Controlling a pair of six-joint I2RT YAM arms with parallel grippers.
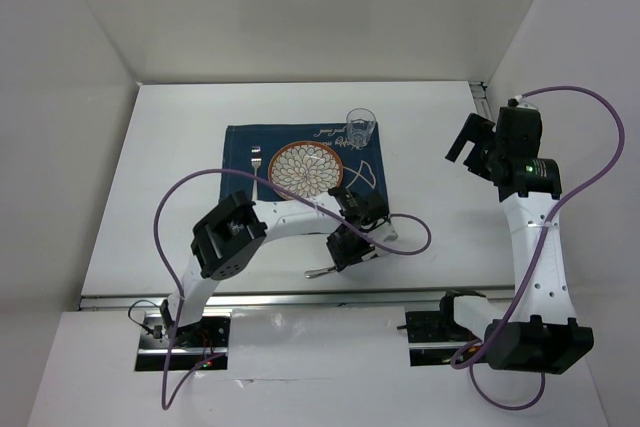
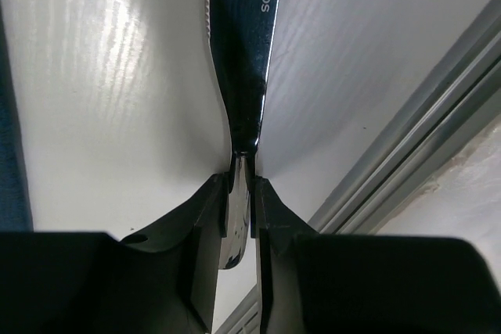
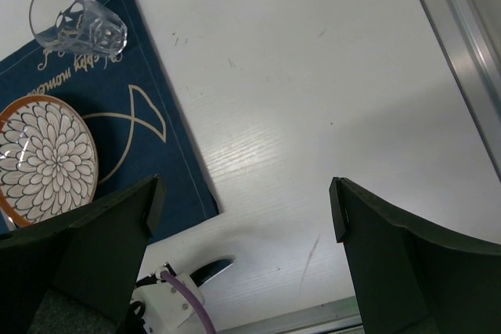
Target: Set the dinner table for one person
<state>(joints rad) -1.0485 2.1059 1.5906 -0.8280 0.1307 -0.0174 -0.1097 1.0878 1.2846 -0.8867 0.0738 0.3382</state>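
Dinner table: white top lying under both grippers. Left gripper low near table's front rail, jaws pressed together on knife at its neck, blade reaching ahead of fingers. Navy placemat just beyond it, carrying plate, fork, glass. Right gripper raised over table's right side, fingers spread wide, nothing held; placemat corner to its left.

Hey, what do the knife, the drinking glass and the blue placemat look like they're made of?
The knife looks like polished metal, probably stainless steel: its blade mirrors light and carries lettering. The drinking glass is clear glass or hard plastic, and the mat shows through it. The placemat looks like matte navy fabric, likely cloth, with pale printed lines.
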